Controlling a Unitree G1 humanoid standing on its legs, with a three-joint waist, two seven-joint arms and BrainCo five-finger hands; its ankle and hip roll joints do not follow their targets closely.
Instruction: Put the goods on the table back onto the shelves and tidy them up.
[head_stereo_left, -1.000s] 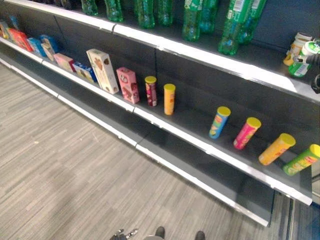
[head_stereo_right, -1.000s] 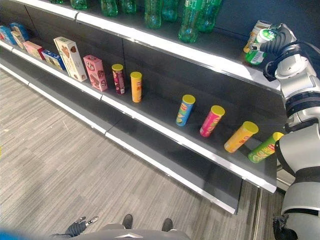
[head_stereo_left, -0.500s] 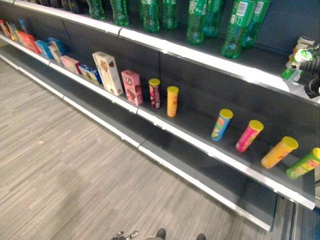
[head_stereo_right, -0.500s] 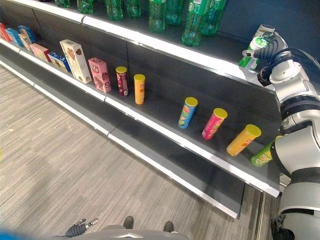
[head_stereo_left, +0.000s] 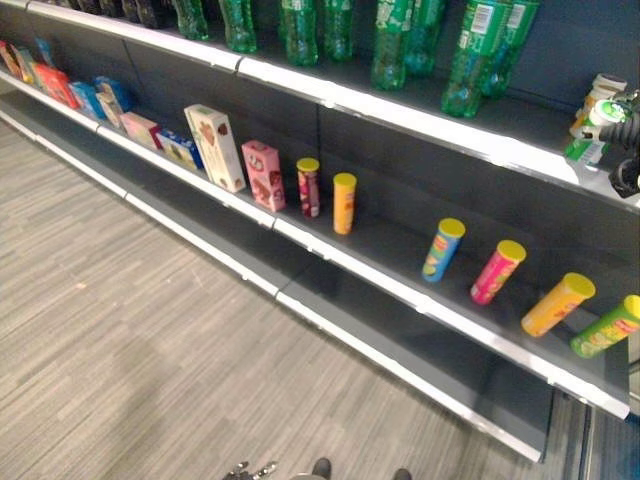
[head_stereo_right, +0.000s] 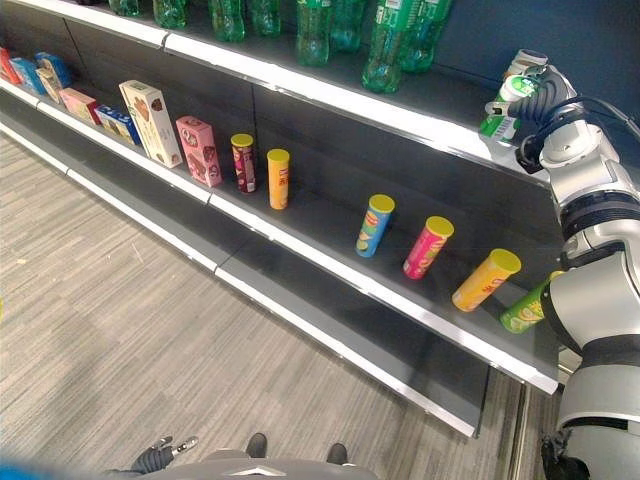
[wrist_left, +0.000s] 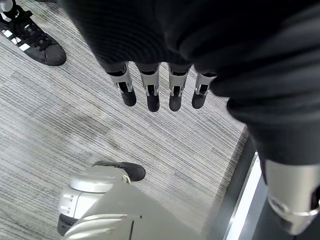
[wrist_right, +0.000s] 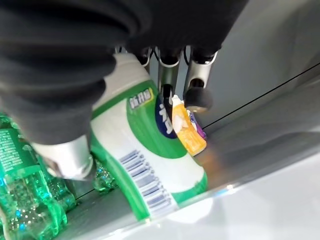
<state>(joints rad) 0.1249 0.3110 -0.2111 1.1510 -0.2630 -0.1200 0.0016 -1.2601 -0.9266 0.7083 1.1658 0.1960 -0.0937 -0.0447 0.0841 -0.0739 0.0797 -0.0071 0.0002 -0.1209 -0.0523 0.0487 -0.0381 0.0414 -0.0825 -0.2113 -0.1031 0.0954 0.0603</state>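
Observation:
My right hand (head_stereo_right: 548, 92) is up at the top shelf (head_stereo_right: 420, 118) on the far right, shut on a white-and-green bottle (head_stereo_right: 499, 108). In the right wrist view the thumb (wrist_right: 67, 157) and fingers (wrist_right: 198, 86) wrap the bottle (wrist_right: 150, 150), which leans with its base at the shelf's white front edge. A beige white-capped bottle (head_stereo_right: 524, 64) stands just behind it. Low by the floor my left hand (head_stereo_right: 156, 457) hangs, its fingers (wrist_left: 151, 92) straight and holding nothing.
Green soda bottles (head_stereo_right: 384, 45) line the top shelf to the left of my right hand. On the middle shelf (head_stereo_right: 330, 262) stand boxes (head_stereo_right: 150, 120) and several leaning tube cans (head_stereo_right: 428, 246). A person's black shoe (wrist_left: 31, 39) rests on the grey floor.
The camera has tipped slightly. My right hand has brought the white-and-green bottle a little down and left, toward the shelf's front edge. The left hand stays low.

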